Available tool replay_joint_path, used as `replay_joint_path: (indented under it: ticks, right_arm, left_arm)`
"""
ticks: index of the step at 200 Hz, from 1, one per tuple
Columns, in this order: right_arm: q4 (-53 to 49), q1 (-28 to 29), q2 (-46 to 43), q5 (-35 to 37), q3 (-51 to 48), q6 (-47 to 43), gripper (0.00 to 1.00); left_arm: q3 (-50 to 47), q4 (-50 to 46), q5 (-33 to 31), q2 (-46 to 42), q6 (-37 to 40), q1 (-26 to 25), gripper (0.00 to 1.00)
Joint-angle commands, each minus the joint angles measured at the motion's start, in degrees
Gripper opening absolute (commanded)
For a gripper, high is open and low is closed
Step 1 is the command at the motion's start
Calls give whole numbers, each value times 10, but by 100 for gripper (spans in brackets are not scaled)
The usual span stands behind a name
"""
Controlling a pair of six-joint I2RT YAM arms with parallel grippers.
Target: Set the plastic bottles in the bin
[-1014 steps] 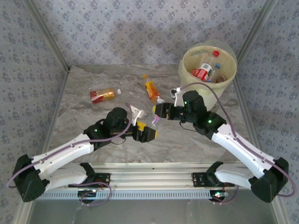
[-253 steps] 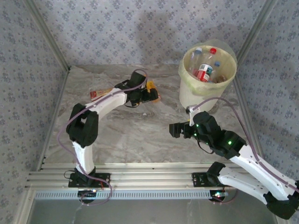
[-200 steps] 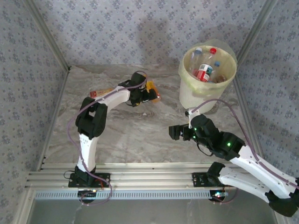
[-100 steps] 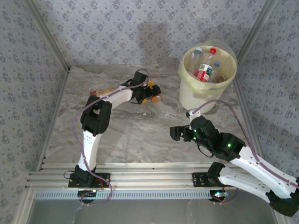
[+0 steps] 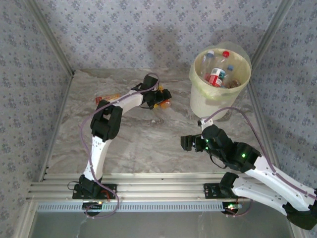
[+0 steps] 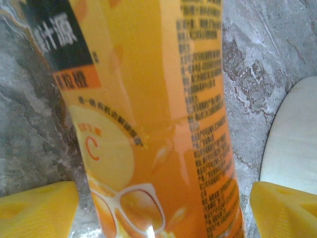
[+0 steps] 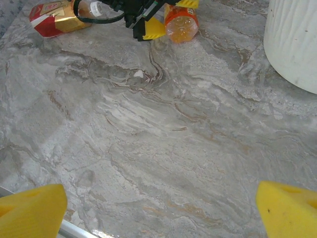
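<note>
An orange-filled bottle (image 6: pixel 148 114) lies on the marble table at the back, left of the bin. My left gripper (image 5: pixel 161 100) straddles it, its yellow fingertips (image 6: pixel 34 208) close on either side of the bottle with thin slivers of table still showing between. The right wrist view shows the same orange bottle (image 7: pixel 182 25) between those fingers. A red-labelled bottle (image 5: pixel 102 100) lies further left, partly behind the left arm. The white bin (image 5: pixel 208 101) at the back right holds several bottles (image 5: pixel 216 75). My right gripper (image 5: pixel 186 143) hovers open over bare table, nothing between its fingers.
The bin's white wall (image 7: pixel 292 44) stands just right of the orange bottle. Patterned walls and metal rails enclose the table (image 5: pixel 148 144). The left arm reaches far across the back. A metal rail (image 5: pixel 158 186) runs along the near edge.
My left gripper has moved toward the back and down over the orange bottle and its jaws have narrowed round it; the bottle has stayed about where it was. The right arm has moved lower and its gripper has opened.
</note>
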Motion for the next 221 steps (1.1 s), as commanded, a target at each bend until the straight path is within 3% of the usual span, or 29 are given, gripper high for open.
replay_joint_path:
  ticks: [1, 69, 98, 177, 221]
  right_arm:
    - [-15, 5, -8, 15, -5, 12, 100]
    - [-13, 8, -10, 17, -11, 18, 100]
    - [-13, 8, -10, 22, -15, 25, 100]
    - [0, 2, -12, -2, -12, 80, 100]
    - [43, -33, -4, -73, 13, 94, 99]
  left_arm:
    - [14, -11, 13, 17, -4, -3, 87]
    - [-10, -4, 19, 3, 8, -3, 62]
    - [-50, 18, 26, -33, 26, -2, 56]
    - [-330, 161, 53, -261, 150, -21, 57]
    - [-449, 171, 24, -411, 243, -90, 58]
